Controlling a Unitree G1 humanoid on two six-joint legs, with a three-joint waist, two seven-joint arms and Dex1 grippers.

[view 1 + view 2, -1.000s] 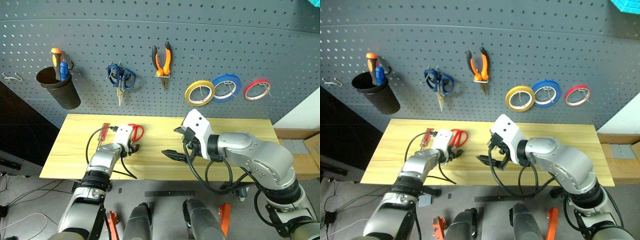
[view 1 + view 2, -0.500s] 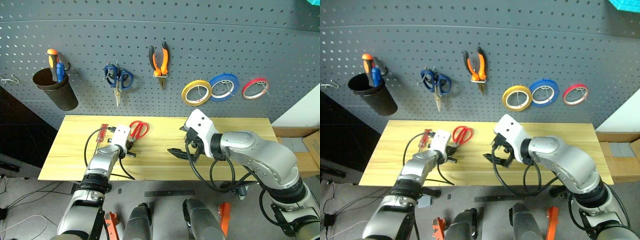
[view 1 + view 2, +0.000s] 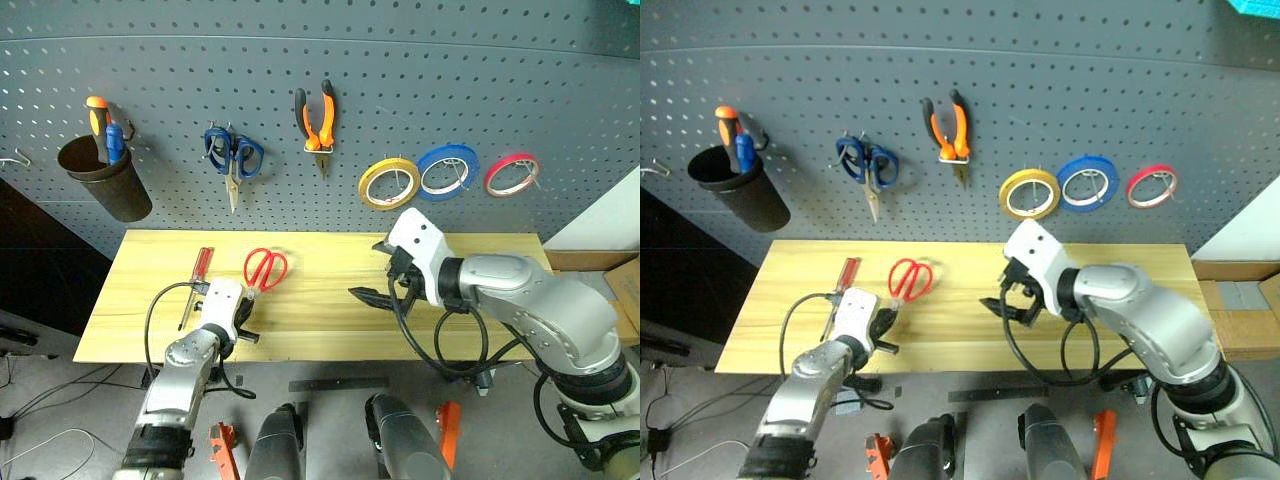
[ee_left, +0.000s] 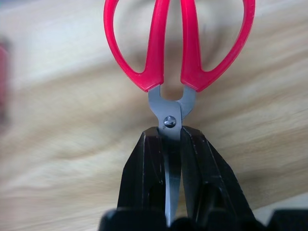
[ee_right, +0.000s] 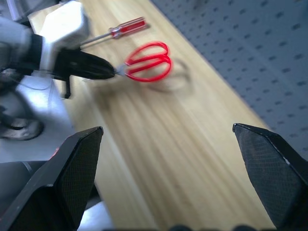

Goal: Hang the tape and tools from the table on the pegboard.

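Observation:
My left gripper (image 3: 241,310) is shut on the blades of the red-handled scissors (image 3: 265,268), near the front edge of the table (image 3: 330,262). The left wrist view shows the black fingers (image 4: 144,178) clamped just below the pivot of the scissors (image 4: 173,57), handles pointing away. The red-handled screwdriver (image 3: 203,264) lies on the wood to their left. My right gripper (image 3: 378,272) hovers open over the table's middle, holding nothing. The yellow tape (image 3: 390,184) and the orange-handled pliers (image 3: 318,118) hang on the pegboard (image 3: 450,70).
Blue-handled scissors (image 3: 232,156), a blue tape ring (image 3: 447,171) and a red tape ring (image 3: 512,174) hang on the pegboard. A black cup (image 3: 104,186) at the left holds orange and blue screwdrivers. An empty hook (image 3: 16,157) sticks out at the far left.
My left gripper closed on the scissors' blades and pulled back toward the table's front edge, drawing the scissors along. The right gripper stayed open and shifted slightly right.

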